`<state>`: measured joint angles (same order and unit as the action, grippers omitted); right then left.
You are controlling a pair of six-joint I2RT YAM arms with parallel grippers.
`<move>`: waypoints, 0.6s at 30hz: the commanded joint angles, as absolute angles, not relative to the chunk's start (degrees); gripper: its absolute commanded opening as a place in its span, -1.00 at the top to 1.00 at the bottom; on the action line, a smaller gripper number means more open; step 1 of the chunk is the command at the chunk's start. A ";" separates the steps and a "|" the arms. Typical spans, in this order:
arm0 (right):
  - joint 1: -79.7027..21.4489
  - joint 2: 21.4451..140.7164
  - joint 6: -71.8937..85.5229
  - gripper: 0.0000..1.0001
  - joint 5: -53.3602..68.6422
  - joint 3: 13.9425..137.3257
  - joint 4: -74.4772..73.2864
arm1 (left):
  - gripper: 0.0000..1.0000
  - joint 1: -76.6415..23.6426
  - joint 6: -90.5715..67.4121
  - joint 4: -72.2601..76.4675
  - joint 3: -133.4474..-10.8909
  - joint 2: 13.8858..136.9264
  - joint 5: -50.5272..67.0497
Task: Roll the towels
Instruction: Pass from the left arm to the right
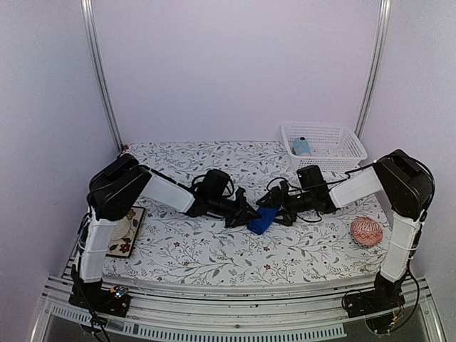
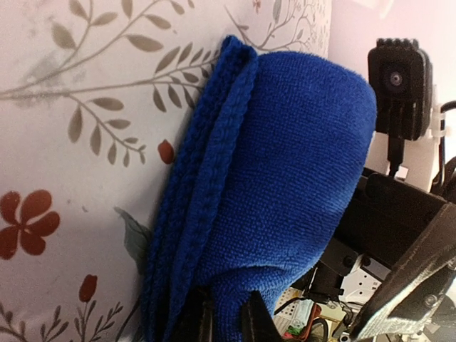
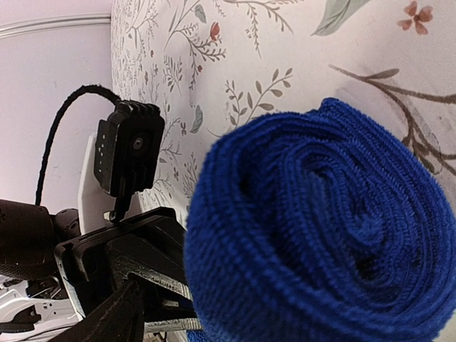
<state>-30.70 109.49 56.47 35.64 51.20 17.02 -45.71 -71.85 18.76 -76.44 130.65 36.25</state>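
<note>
Nearest us, the pink-red patterned ball sits near the desk's right edge, well apart from the work. At mid-desk the royal-blue towel lies as a fat spiral roll between the two arms. The left tool is clamped on a fold of cloth at one end. The right tool stands wide apart at the other end, and we cannot tell whether it touches. We judge the towel light, soft and springy. Held by one layer it would loosen, so we would take it across the whole roll. Farthest, the light-blue towel sits in the white basket.
</note>
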 commanded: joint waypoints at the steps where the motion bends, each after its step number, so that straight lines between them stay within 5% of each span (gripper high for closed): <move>1: -30.84 113.50 54.71 -0.67 39.20 51.53 15.49 | 1.00 -45.42 -76.23 16.69 -72.28 136.00 33.78; 9: -29.58 115.68 52.92 -0.33 41.37 53.94 15.18 | 1.00 -45.62 -75.03 15.35 -73.53 136.07 32.74; 18: -29.44 117.73 50.52 -0.35 44.20 56.23 14.81 | 0.97 -44.75 -76.55 18.76 -72.32 136.82 33.94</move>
<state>-28.49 114.59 52.82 42.63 55.16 16.84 -45.15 -76.16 25.04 -74.54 131.59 37.06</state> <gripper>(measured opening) 0.671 0.089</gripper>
